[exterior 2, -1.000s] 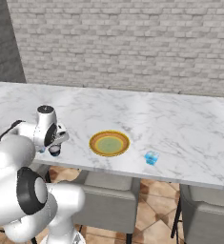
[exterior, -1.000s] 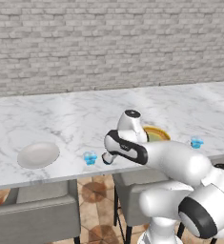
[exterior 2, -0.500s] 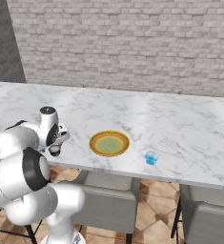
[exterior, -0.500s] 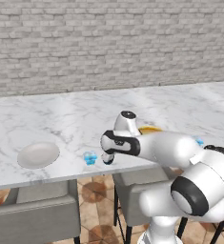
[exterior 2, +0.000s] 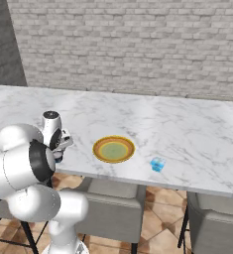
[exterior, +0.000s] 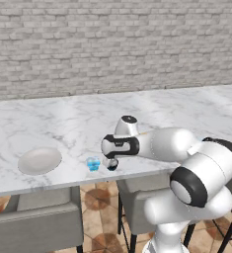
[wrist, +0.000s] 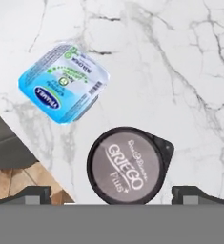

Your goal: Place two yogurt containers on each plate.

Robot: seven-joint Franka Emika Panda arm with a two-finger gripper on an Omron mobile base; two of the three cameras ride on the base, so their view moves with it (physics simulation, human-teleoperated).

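Observation:
My gripper (wrist: 115,195) hangs open just over a black yogurt container (wrist: 127,164) with a grey lid, one fingertip (wrist: 33,194) on each side and nothing held. A light blue yogurt container (wrist: 63,82) lies close beside it. In the left base view the gripper (exterior: 111,161) is over the black container (exterior: 111,166), with the blue one (exterior: 93,163) to its left and the off-white plate (exterior: 39,160) farther left. The yellow-rimmed green plate (exterior 2: 113,149) and another blue container (exterior 2: 157,164) lie to the right of the gripper (exterior 2: 59,150).
Both cups under the hand sit close to the front edge of the marble counter (exterior: 53,128). Grey chairs (exterior: 36,225) stand below that edge. A brick wall (exterior: 112,44) runs behind the counter.
The hand has shifted slightly left along the counter's front edge, and the arm has folded behind it. The jaws stay open and the cups have not moved.

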